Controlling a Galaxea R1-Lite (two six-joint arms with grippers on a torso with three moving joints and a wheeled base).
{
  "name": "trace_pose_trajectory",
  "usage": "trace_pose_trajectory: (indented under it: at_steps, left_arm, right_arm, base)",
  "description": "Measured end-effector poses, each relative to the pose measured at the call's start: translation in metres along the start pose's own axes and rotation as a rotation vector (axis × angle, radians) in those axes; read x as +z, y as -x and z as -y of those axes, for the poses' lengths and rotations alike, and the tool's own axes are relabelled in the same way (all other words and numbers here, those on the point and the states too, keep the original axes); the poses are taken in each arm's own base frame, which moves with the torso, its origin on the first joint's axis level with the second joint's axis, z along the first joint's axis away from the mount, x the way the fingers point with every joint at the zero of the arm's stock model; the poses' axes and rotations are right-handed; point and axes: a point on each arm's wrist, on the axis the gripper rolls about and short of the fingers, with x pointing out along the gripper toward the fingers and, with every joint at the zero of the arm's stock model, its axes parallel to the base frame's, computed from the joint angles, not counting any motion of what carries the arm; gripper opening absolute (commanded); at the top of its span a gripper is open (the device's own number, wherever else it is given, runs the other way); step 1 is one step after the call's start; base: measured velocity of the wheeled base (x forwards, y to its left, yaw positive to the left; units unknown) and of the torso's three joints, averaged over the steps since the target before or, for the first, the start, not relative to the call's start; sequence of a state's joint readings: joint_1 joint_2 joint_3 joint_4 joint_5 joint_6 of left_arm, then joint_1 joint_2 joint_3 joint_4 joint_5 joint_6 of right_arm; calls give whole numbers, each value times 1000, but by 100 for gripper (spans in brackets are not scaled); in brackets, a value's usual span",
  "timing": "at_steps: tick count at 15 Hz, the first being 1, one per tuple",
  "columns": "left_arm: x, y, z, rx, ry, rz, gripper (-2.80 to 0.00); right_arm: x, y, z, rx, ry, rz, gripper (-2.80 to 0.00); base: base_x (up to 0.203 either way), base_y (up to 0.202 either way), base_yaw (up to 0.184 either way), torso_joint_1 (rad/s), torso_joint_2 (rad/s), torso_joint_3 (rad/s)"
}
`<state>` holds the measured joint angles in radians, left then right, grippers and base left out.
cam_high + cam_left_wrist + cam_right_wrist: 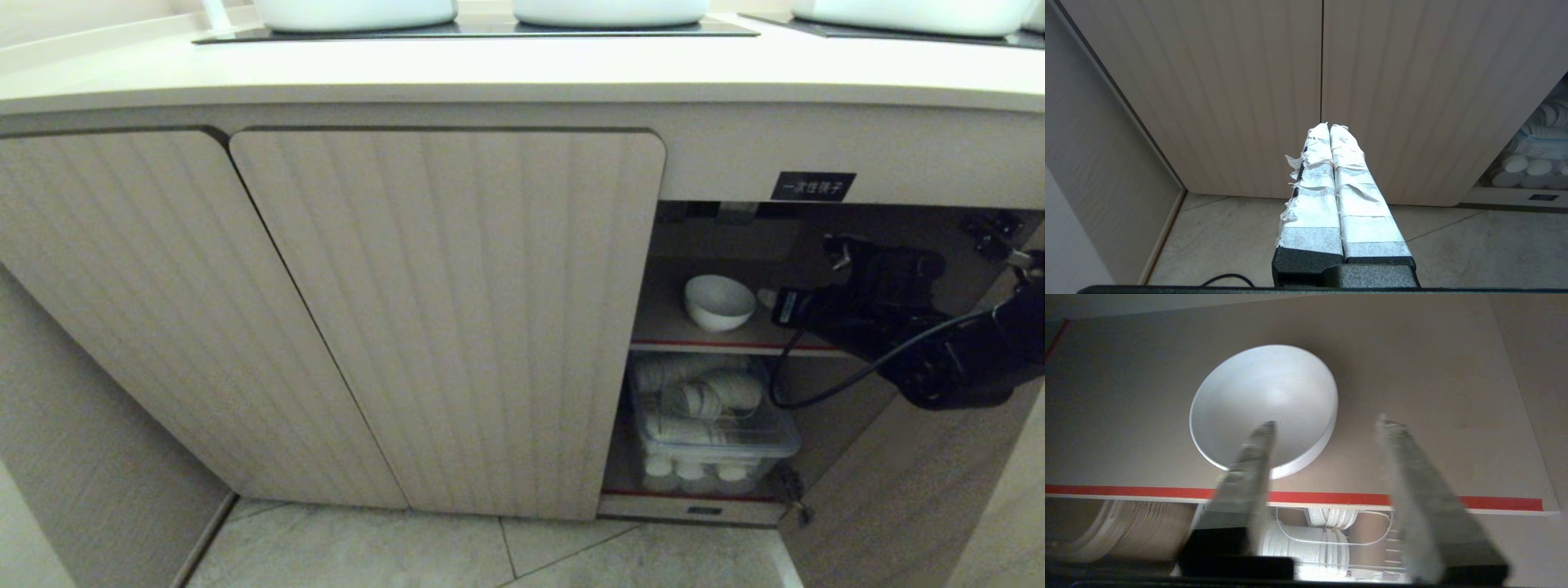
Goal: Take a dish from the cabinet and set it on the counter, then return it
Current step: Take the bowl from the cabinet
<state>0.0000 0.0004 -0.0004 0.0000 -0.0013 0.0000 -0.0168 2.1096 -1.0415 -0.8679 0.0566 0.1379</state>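
Your right gripper [1327, 424] stood parted, holding nothing, before the bowl [1265, 404] on the cabinet shelf [1412, 416], left gripper [1331, 130] pressed closed, empty.

Right gripper [1325, 420] reaches forward with fingers spread; left gripper [1329, 127] pressed closed
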Motion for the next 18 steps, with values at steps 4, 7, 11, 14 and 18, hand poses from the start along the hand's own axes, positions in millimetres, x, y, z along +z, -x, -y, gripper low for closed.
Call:
trace_pose_trajectory:
  at_steps: [4, 7, 11, 14, 18]
  left_arm:
    - [0, 0, 0, 0, 0, 0, -280]
    - [0, 0, 0, 0, 0, 0, -280]
    - [0, 0, 0, 0, 0, 0, -280]
    - [0, 0, 0, 0, 0, 0, -280]
    - [0, 0, 0, 0, 0, 0, -280]
  right_arm:
    - [-2, -1, 0, 1, 45, -3, 0]
    - [2, -3, 1, 1, 43, 11, 0]
    - [3, -3, 5, -7, 40, 15, 0]
    - [3, -3, 6, -9, 38, 15, 0]
    - [3, -3, 8, -12, 36, 14, 0]
  base:
    - [0, 0, 0, 0, 0, 0]
    - [0, 0, 0, 0, 0, 0]
    - [0, 0, 0, 0, 0, 0]
    - [0, 0, 0, 0, 0, 0]
    - [0, 0, 0, 0, 0, 0]
